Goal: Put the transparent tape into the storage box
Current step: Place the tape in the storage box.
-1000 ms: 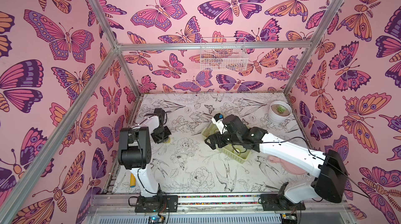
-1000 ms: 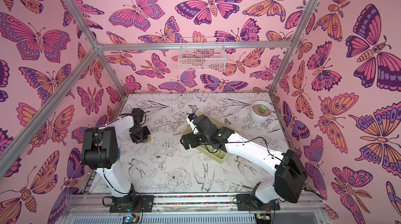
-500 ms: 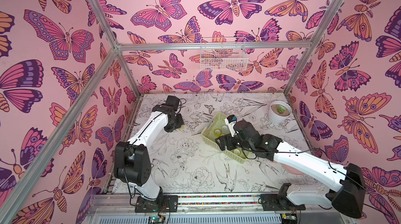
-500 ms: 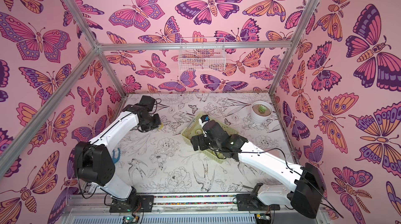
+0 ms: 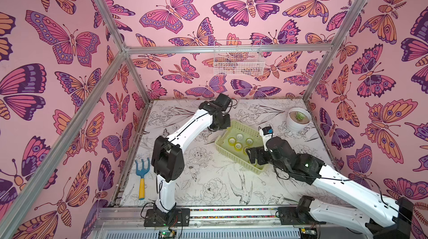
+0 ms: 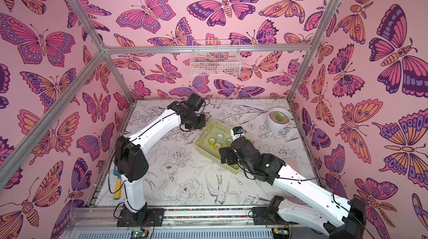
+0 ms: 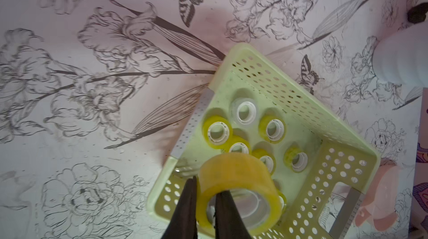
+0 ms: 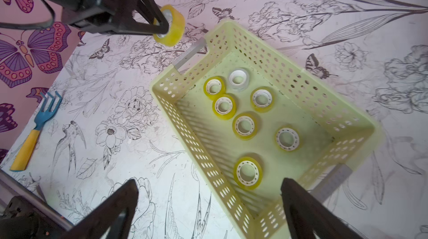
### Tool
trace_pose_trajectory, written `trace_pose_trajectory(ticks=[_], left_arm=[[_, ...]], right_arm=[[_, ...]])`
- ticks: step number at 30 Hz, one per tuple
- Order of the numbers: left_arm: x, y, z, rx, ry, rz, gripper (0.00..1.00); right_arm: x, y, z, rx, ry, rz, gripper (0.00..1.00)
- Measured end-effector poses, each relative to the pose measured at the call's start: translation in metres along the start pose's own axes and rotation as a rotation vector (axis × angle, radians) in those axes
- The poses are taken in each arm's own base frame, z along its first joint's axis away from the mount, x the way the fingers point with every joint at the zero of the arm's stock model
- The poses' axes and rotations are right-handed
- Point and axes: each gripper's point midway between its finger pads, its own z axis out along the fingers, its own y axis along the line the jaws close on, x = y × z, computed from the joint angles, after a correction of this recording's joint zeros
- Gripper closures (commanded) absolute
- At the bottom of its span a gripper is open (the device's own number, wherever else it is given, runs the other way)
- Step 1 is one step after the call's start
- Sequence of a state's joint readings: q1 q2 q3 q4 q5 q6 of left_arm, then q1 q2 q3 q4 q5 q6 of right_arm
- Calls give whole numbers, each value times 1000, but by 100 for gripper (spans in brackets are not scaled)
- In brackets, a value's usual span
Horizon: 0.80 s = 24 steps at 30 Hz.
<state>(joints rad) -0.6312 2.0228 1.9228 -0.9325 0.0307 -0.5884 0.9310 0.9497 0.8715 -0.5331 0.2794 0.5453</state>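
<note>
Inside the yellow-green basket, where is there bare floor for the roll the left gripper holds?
Free: the storage box floor at the end by the right gripper, between two lone rolls and the end wall. Crowded: the end near the left gripper, shut on the tape roll, where five rolls cluster.

The left arm (image 5: pixel 185 131), folded near its base a second ago, now stretches across the counter (image 5: pixel 208 180), bringing the left claw (image 7: pixel 206 187) and its yellowish tape roll (image 7: pixel 234 173) to the far end of the storage box (image 5: pixel 236 159). The right arm (image 5: pixel 324 175) pulls back toward the near right, and the right claw (image 8: pixel 209 183) uncovers most of the box floor.
</note>
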Motion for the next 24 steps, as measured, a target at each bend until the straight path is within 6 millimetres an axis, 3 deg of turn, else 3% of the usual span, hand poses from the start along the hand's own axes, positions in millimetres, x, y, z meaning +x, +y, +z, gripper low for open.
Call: trace_pose_trajectory(ticks=[12,19,24], left_arm=[[33,-100,71,135,121,136,90],[61,-129,104,184,199,168,90],[71,-133,119,195,236,163,90]], right_arm=[[1,-35,-34,96,-66,41,1],[7,-46,-41,130,-58,52,1],[9,-48,-41,138,-52,50,1]])
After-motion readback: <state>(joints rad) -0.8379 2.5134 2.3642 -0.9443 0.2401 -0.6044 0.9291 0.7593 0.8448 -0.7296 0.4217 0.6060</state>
